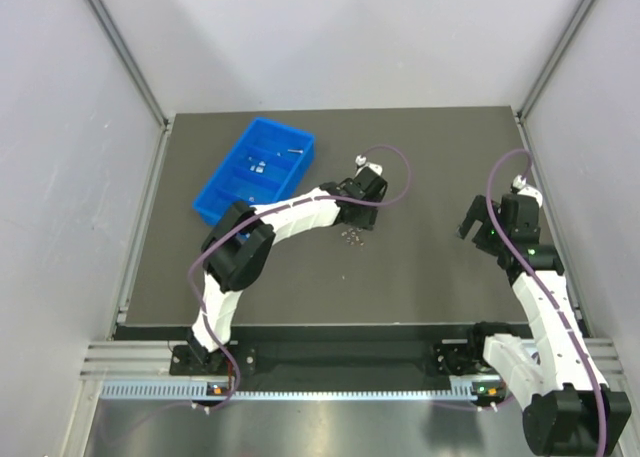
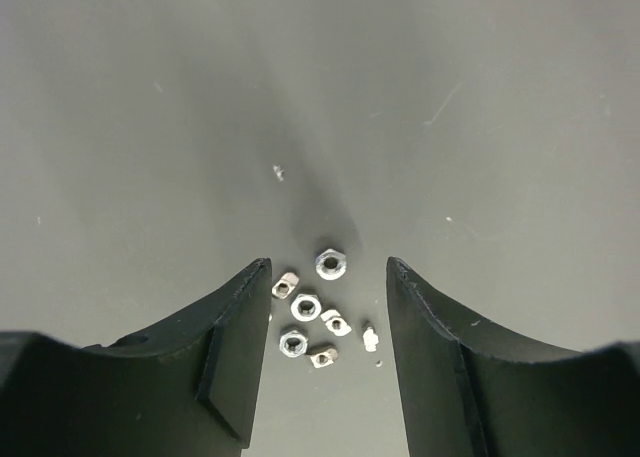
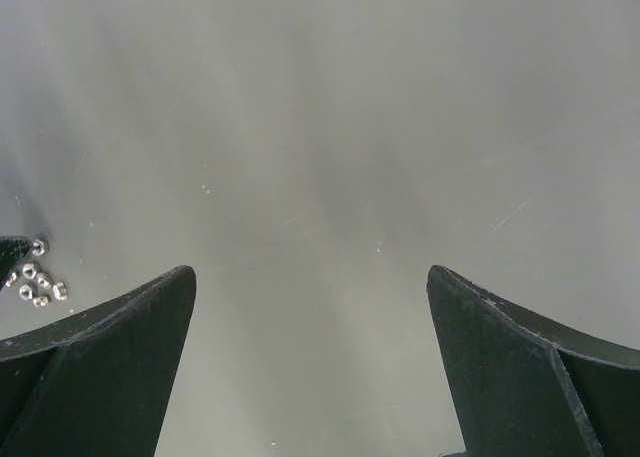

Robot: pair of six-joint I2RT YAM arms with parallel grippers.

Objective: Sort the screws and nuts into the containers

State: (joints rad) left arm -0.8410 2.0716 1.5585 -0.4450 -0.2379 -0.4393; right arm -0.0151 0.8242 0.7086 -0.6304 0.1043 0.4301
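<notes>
Nuts (image 2: 305, 307) lie between parted jaws of left pincer (image 2: 327, 277); right pincer (image 3: 310, 277) gapes; tray (image 1: 228, 182) well apart.

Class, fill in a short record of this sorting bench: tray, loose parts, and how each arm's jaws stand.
tray: bright blue divided plastic tray, far left on the dark grey table, with a few small silver pieces inside
loose parts: cluster of small silver metal nuts on the table
left jaws: open, cluster between them, nothing gripped
right jaws: open, over bare table
</notes>
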